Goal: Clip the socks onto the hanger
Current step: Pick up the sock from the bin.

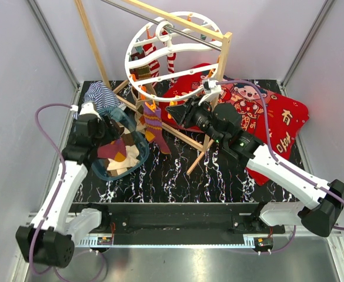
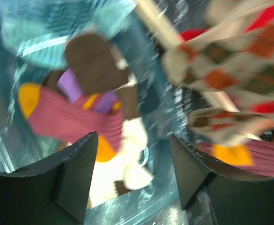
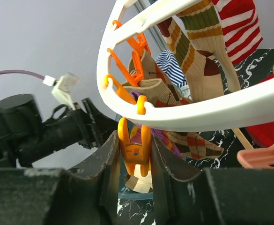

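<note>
The black marble table (image 1: pixel 177 176) carries all items. A red cartoon-print blanket (image 1: pixel 277 126) covers its far right area. A wooden pole frame (image 1: pixel 92 41) stands at the far centre.

The hanger (image 3: pixel 211 112), a round white plastic unit with concentric rings, hangs tilted from the frame's rail above the far half of the table.

A clear blue basin (image 2: pixel 148 89) sits on the left side of the table, just beside the frame's foot. A blue-white striped cloth (image 1: pixel 101 97) lies at its far edge.

The left gripper (image 2: pixel 133 136) is positioned over the basin. Its jaws are spread apart with nothing between them.

The right gripper (image 3: pixel 134 136) is raised to the near edge of the hanger's outer ring. Its jaws are pressed together on a clip.

The socks (image 1: pixel 120 154) are in two groups. One group lies heaped in the basin: brown, purple-striped and cream pieces, blurred in the left wrist view. The other group hangs from the hanger: a purple striped sock (image 1: pixel 153 120), red-white striped socks (image 1: pixel 154 59) and an argyle sock (image 3: pixel 151 86).

The pinched orange clip (image 3: pixel 135 152) dangles from the outer ring.
</note>
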Robot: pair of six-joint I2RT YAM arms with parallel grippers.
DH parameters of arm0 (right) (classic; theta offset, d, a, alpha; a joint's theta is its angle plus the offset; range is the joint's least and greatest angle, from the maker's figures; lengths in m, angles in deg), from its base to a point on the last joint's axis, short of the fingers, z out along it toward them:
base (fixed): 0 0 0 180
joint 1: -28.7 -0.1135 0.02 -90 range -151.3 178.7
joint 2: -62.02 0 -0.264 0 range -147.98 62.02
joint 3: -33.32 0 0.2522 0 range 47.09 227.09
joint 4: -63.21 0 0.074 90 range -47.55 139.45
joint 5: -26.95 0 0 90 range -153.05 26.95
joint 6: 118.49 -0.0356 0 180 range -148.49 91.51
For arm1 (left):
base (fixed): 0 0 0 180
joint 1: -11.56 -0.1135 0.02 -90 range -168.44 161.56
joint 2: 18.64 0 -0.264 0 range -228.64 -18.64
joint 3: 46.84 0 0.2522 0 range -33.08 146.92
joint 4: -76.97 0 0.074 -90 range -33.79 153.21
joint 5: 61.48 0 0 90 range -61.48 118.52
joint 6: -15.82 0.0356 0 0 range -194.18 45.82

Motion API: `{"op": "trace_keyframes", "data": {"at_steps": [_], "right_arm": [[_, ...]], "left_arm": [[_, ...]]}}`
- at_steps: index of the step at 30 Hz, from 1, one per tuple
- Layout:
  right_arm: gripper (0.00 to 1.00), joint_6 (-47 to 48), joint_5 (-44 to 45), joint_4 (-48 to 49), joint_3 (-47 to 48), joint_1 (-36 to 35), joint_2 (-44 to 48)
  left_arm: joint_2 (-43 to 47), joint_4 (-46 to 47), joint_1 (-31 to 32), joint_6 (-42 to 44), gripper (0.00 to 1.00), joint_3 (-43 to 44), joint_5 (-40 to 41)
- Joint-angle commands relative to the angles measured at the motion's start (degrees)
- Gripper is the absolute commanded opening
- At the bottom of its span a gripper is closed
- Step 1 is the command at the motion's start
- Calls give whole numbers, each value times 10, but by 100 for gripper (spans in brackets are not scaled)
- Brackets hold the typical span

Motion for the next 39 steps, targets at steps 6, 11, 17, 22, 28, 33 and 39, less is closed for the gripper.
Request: {"op": "trace_keyframes", "data": {"at_steps": [6, 11, 17, 22, 28, 33, 39], "right_arm": [[0, 23, 13, 19, -6, 5, 9], [0, 24, 14, 29, -8, 6, 7], [0, 24, 7, 34, -8, 7, 3], [0, 25, 2, 36, -9, 9, 0], [0, 25, 1, 38, -11, 10, 0], [0, 24, -2, 40, -11, 11, -4], [0, 21, -4, 44, -13, 11, -9]], "left_arm": [[-140, -6, -83, -32, 51, 22, -22], [-246, 1, -139, -43, 39, 65, -26], [-336, 20, -169, -52, 32, 94, -48], [-380, 26, -170, -51, 32, 128, -50], [-415, 31, -170, -51, 32, 154, -57], [-437, 37, -170, -52, 33, 155, -67], [-454, 39, -170, -52, 30, 149, -81]]}}
